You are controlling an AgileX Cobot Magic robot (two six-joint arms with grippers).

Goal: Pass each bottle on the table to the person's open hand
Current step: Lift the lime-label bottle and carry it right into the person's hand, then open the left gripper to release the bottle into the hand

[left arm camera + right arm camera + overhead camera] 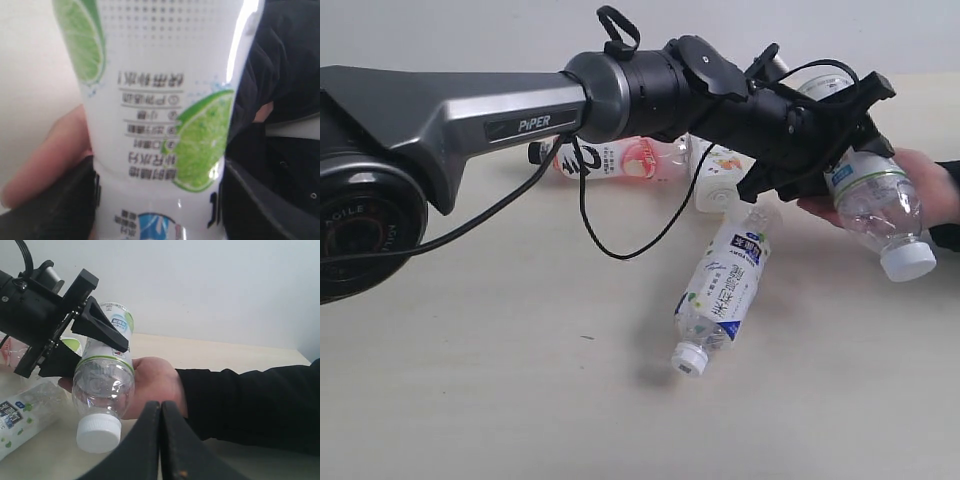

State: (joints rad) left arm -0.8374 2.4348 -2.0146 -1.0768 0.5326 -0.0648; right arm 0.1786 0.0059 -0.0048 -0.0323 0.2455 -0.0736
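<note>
My left gripper (838,140) reaches across to the right and is shut on the green-labelled bottle (875,200), which tilts with its white cap down. The bottle rests over the person's open hand (926,186), palm up with a black sleeve. In the left wrist view the lime-printed label of the green-labelled bottle (155,100) fills the frame between the black fingers (55,200), with the hand (50,155) behind. The blue-labelled bottle (725,290) lies on the table (470,380). A pink-red bottle (620,158) and a white-labelled one (718,178) lie behind the arm. My right gripper (161,412) is shut and empty.
The left arm's grey body (450,110) and its black cable (620,245) span the left and middle of the table. The person's black sleeve (250,405) stretches along the right side. A pale wall stands behind the table's far edge.
</note>
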